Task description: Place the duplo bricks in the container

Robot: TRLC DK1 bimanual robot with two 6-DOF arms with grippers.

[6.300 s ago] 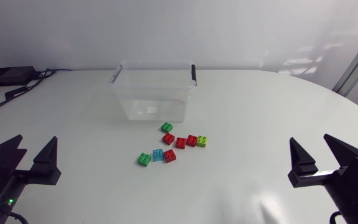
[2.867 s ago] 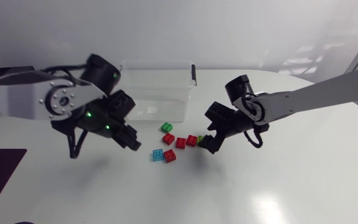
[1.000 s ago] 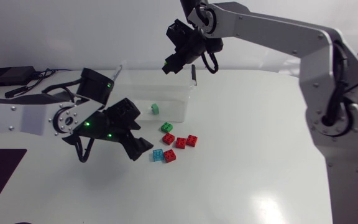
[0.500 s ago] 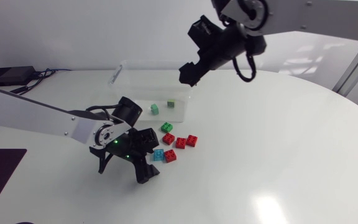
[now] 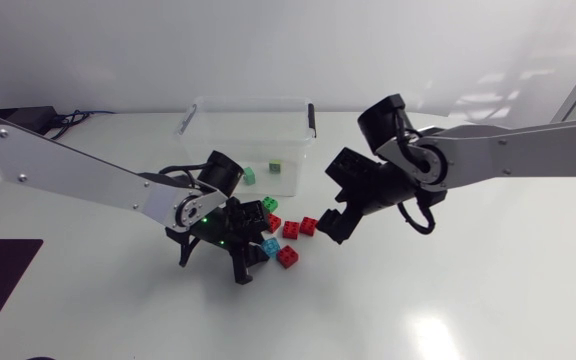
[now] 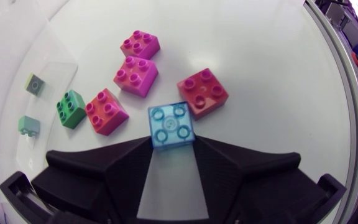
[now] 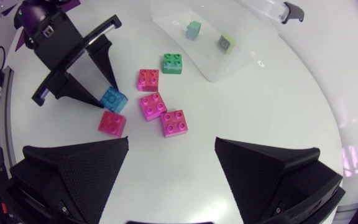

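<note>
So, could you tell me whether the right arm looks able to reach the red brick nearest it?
Probably yes: the right end effector is open, the nearest red brick lies just ahead of it with nothing between, and the left end effector is off at the blue brick.

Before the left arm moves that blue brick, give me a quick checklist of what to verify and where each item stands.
1. Left arm's hold on the blue brick: cannot tell.
2. Blue brick clear of neighbours: not ok; a red brick crowds its corner.
3. Container upright and uncovered: ok.
4. Right jaws open and empty: ok.
5. Right jaws clear of the left arm: ok; the head view shows them apart.
</note>
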